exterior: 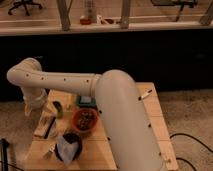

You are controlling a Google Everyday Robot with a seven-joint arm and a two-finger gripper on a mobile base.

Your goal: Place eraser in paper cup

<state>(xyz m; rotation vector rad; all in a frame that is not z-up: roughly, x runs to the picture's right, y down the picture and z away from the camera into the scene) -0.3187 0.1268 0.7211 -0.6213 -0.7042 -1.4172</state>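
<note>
Camera view showed the gripper [37, 106] hanging low over the left end of the wooden table [159, 120], at the tip of the white arm [65, 82] that was bent over from the right. Whether the gripper was released or clenched on something could not be told. The eraser could not be picked out with certainty, either on the table or at the tool. The paper cup [57, 108], small and pale with a dark inside, was seen standing upright just beside the gripper, on the side toward the middle of the table. The reddish-brown bowl [85, 120] was set a little farther the same way, and the dark bowl [67, 147] with whitish paper lay nearer the front edge. It was judged that the coming move turned on this one offset: the cup's mouth lay sideways from the tool, not beneath it, so a short shift toward the table's middle would be needed before anything could be dropped into the cup and not beside it.
</note>
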